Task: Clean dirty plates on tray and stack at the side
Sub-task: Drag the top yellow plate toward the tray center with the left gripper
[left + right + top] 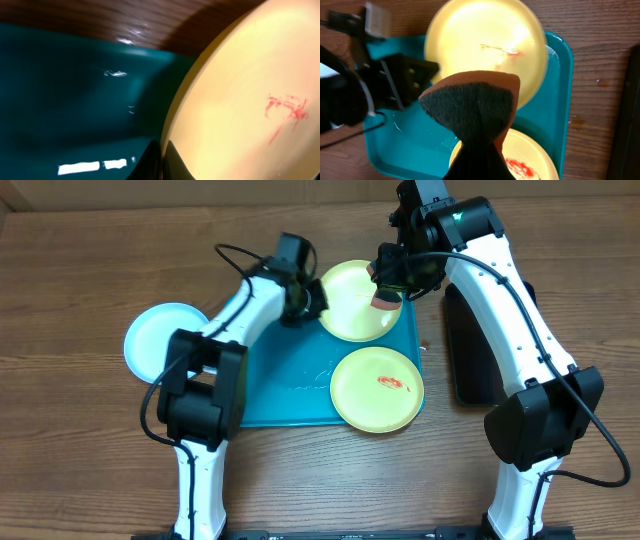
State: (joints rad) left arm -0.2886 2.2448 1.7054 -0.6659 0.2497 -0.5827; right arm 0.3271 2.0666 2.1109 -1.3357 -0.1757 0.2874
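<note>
A pale yellow-green plate [352, 300] with a faint red smear [285, 112] stands tilted at the far end of the turquoise tray [285, 385]. My left gripper [305, 302] is shut on its left rim [170, 135]. My right gripper [390, 280] is shut on a sponge [470, 107] with a dark pad and orange back, held above that plate's right side [485, 35]. A second yellow-green plate [377, 389] with a red smear lies flat at the tray's near right [530, 160]. A light blue plate [158, 340] lies on the table left of the tray.
A narrow black tray [472, 350] lies on the wooden table right of the turquoise tray, partly under my right arm. A cable runs from my left arm over the table's far side.
</note>
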